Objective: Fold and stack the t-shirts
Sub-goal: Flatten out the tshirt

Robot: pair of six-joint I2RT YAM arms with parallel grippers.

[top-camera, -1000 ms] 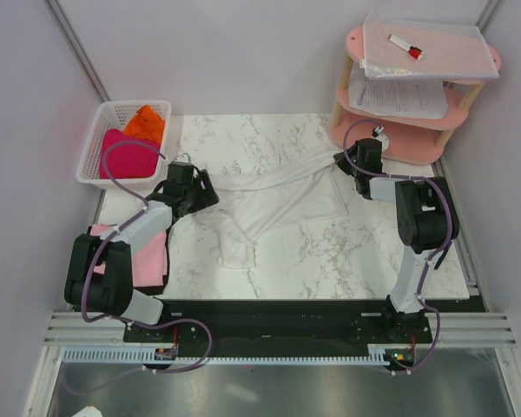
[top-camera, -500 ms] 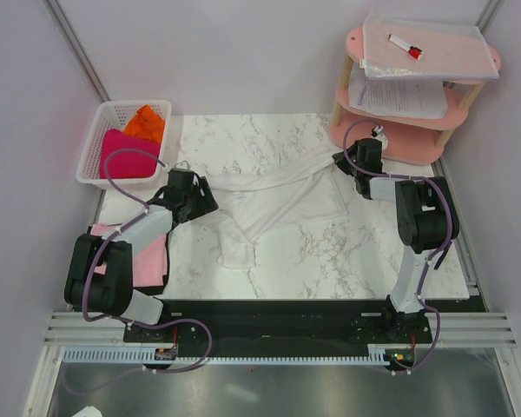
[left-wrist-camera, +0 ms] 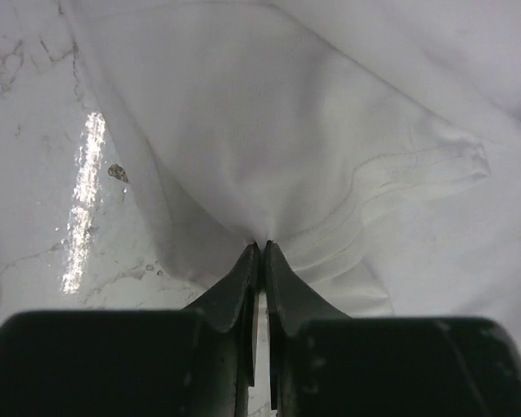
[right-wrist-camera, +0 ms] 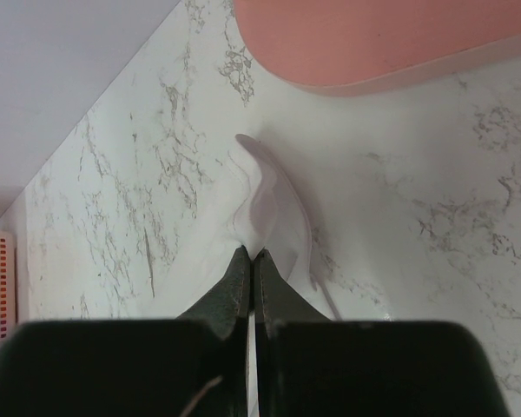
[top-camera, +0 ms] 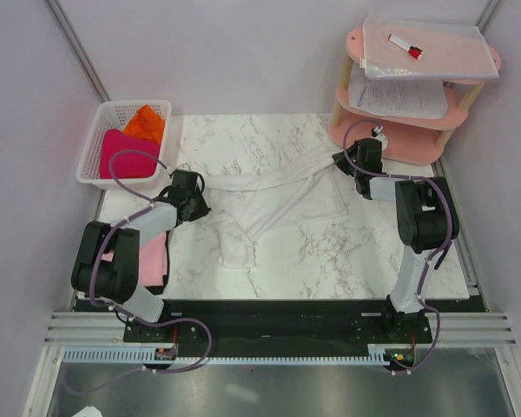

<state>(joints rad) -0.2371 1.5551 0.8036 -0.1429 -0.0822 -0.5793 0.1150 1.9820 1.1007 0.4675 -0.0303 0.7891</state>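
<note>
One marble surface (top-camera: 330, 252) carries everything. Across its middle sprawls the white t-shirt (top-camera: 269, 204), unfolded, its upper hem stretched from the left side toward the far right corner. A pink shelf stand (top-camera: 391, 139) fills that far right corner. At the far left corner sits a white lattice basket (top-camera: 94, 143) holding a magenta t-shirt (top-camera: 122, 152) and an orange t-shirt (top-camera: 146, 122). A pale pink t-shirt (top-camera: 152, 256) lies folded at the left edge. The left pincer (left-wrist-camera: 261, 245) is clamped on bunched white cloth; the right pincer (right-wrist-camera: 250, 252) is clamped on the shirt's far right tip.
</note>
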